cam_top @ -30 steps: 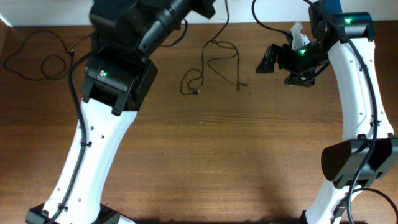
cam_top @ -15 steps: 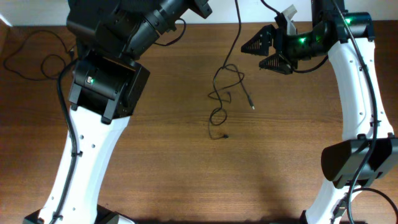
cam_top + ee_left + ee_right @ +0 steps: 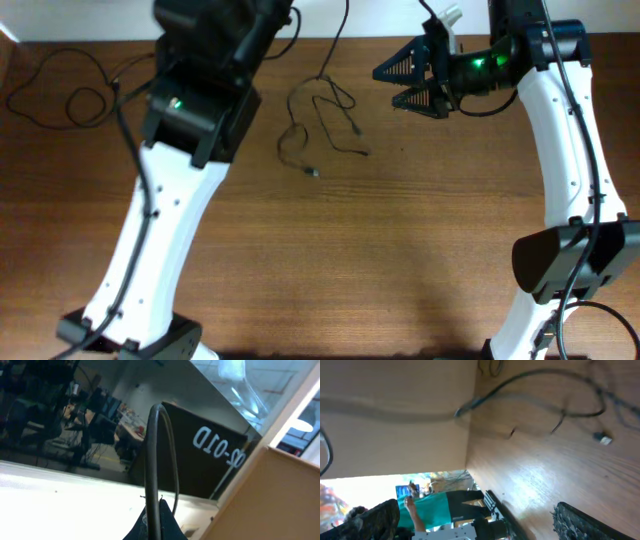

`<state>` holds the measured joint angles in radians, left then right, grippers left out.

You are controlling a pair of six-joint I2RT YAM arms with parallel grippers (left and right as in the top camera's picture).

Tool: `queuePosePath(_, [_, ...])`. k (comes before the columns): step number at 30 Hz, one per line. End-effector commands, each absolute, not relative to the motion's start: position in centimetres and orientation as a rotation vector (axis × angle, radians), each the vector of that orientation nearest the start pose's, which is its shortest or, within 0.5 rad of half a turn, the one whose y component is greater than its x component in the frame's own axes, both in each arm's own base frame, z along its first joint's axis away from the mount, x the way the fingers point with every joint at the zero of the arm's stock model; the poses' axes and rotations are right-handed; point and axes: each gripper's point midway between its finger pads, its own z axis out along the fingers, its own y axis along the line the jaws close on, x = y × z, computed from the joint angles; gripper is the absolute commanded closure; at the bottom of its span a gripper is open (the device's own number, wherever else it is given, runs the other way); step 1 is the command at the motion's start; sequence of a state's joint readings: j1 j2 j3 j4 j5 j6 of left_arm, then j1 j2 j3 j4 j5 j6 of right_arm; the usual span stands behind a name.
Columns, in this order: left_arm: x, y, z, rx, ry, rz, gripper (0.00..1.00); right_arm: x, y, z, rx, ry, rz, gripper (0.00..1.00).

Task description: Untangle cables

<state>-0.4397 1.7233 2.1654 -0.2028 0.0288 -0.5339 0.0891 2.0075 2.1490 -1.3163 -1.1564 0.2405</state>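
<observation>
Overhead, the brown wooden table runs edge to edge, with a strip of white wall along its far side; at far left a loose cable lies in loops near that far edge; the left arm rises beside it, its wrist passing out of the top of the view; the left wrist view shows the left gripper pinched together on a black cord that stands up from its tips, a dim workshop room beyond; mid-table the tangled cables spread in loose loops, one strand climbing off the top edge, a small plug dangling above the wood; just to their right hovers the right gripper, jaws spread wide, holding nothing; bare wood fills the near half between the arms; the right arm stands along the right edge.
</observation>
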Motion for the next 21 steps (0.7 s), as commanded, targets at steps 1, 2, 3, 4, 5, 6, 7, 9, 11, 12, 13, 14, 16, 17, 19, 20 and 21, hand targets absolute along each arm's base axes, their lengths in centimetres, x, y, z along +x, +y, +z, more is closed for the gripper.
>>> queuePosePath(1, [45.4,-21.1,59.6,-0.142,1.351,-0.908,1.0,39.8,22.1,32.1,-0.254,2.438,1.725,0.02])
queuePosePath(2, [45.3,-21.2,59.6,-0.142,1.353,-0.929,1.0,40.0,22.9,32.3,-0.312,2.408,1.712,0.02])
queuePosePath(3, [45.2,-21.3,59.7,-0.14,1.354,-0.94,1.0,40.1,23.3,32.5,-0.342,2.387,1.706,0.02])
queuePosePath(4, [45.0,-21.6,59.8,-0.123,1.355,-0.953,1.0,40.4,23.7,32.5,-0.343,2.383,1.69,0.02])
queuePosePath(5, [44.6,-21.9,60.0,-0.102,1.355,-0.972,1.0,41.1,23.8,32.1,-0.287,2.414,1.646,0.02])
queuePosePath(6, [44.2,-22.1,60.2,-0.08,1.354,-0.988,1.0,42.0,23.7,31.6,-0.213,2.448,1.587,0.02])
queuePosePath(7, [43.7,-22.4,60.5,-0.058,1.351,-1.004,1.0,42.6,23.7,31.3,-0.176,2.46,1.544,0.02])
queuePosePath(9, [42.3,-22.5,61.5,-0.017,1.335,-1.034,1.0,43.7,23.7,31.0,-0.148,2.452,1.464,0.02])
queuePosePath(11, [40.6,-22.5,62.7,0.024,1.312,-1.062,1.0,44.7,23.1,30.3,-0.115,2.46,1.364,0.02])
queuePosePath(12, [39.8,-22.4,63.3,0.042,1.3,-1.074,1.0,45.2,22.6,29.9,-0.072,2.476,1.311,0.02])
queuePosePath(13, [38.3,-22.3,64.3,0.074,1.277,-1.095,1.0,46.0,21.7,28.9,0.009,2.508,1.207,0.02])
queuePosePath(14, [37.2,-22.0,65.1,0.092,1.258,-1.106,1.0,46.6,20.6,27.9,0.079,2.535,1.1,0.02])
queuePosePath(16, [35.2,-21.0,66.7,0.096,1.22,-1.107,1.0,47.1,19.0,26.6,0.154,2.57,0.952,0.02])
queuePosePath(17, [34.5,-20.7,67.3,0.099,1.203,-1.109,1.0,47.2,18.3,26.1,0.181,2.587,0.893,0.02])
queuePosePath(19, [32.7,-19.9,68.5,0.105,1.169,-1.112,1.0,47.2,17.3,24.9,0.223,2.622,0.807,0.02])
queuePosePath(20, [31.9,-19.5,69.0,0.107,1.156,-1.113,1.0,47.2,17.0,24.5,0.236,2.635,0.782,0.02])
queuePosePath(21, [31.2,-19.2,69.4,0.109,1.145,-1.114,1.0,47.2,16.9,24.1,0.245,2.647,0.766,0.02])
